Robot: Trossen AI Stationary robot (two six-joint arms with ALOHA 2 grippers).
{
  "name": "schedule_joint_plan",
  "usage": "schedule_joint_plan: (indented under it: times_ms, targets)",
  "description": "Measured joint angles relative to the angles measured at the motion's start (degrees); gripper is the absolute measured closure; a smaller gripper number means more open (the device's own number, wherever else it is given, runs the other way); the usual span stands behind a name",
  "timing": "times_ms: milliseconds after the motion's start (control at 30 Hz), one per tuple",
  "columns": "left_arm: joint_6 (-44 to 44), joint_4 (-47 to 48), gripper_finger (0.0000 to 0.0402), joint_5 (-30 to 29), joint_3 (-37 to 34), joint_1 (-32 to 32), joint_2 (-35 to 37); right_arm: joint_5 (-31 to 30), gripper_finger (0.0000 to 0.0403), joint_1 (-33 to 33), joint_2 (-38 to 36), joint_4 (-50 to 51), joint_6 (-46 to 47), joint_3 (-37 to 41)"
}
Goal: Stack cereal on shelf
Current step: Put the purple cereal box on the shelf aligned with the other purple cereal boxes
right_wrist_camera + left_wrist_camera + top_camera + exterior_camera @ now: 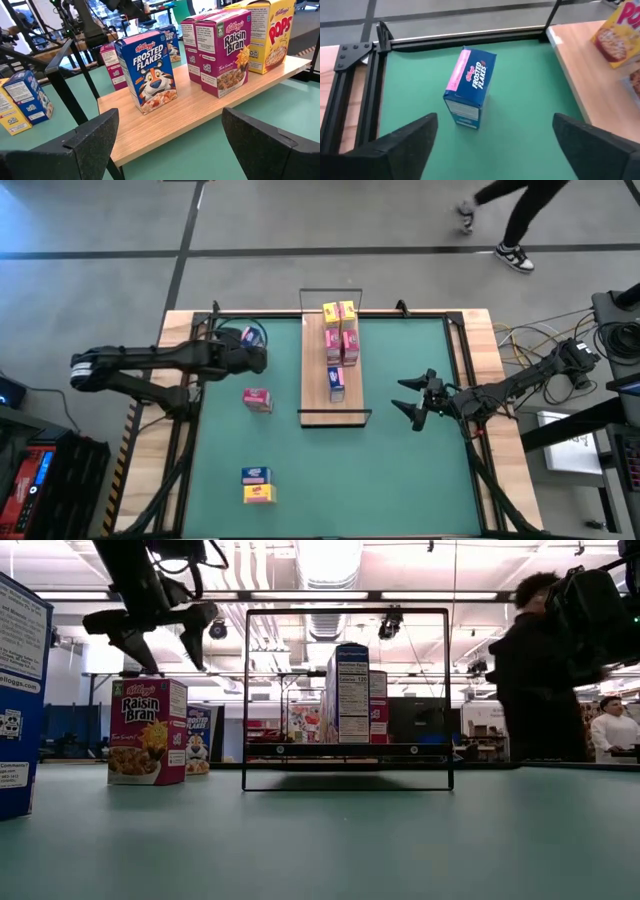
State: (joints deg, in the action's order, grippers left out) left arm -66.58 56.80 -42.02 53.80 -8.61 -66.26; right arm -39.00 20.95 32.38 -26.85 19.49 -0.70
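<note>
**Blue box under open left gripper: risks before pickup**

Left gripper (pixel 492 137) hangs over the table's far-left corner, fingers wide apart, holding nothing. Directly ahead of it and below stands a blue Frosted Flakes box (pixel 468 87), upright on the green table (pixel 400 460), between the finger lines but untouched.

Right gripper (pixel 420 402) waits with fingers spread, empty, just beside the shelf (pixel 318 405), which carries a row of boxes (pixel 340 340).

Risks, as judgement:
1. Box is tall and narrow; a finger landing on its top edge could tip it.
2. Box sits slightly turned to the fingers; closing may twist it.
3. Black frame rail (pixel 375 85) lies near; a wide descent may clip it.

2 more boxes (pixel 258 486) and a pink box (pixel 257 399) remain off the shelf.
</note>
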Motion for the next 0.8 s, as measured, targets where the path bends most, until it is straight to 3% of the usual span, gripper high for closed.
schedule_joint_plan:
  times_ms: [100, 300, 433, 800]
  targets:
    - [0.01, -0.09, 0.0006, 1.82, 0.0, -0.15, -1.21, 0.0, 0.0062, 0.01, 0.02, 0.0, 0.0, 0.0]
    - [-2.16, 2.62, 0.0009, 12.79, 2.13, -0.1, -3.54, 0.0, 0.0062, 0.02, 0.0, 0.0, 0.0, 0.01]
    - [-11.33, 8.16, 0.0003, 15.69, 5.94, -0.13, -6.17, 0.0, 0.0062, 0.0, 0.0, 0.0, 0.0, 0.01]
    - [-37.61, 23.95, 0.0003, 30.59, 16.51, -0.08, -15.76, 0.0, 0.0062, 0.02, 0.0, 0.0, 0.0, 0.01]
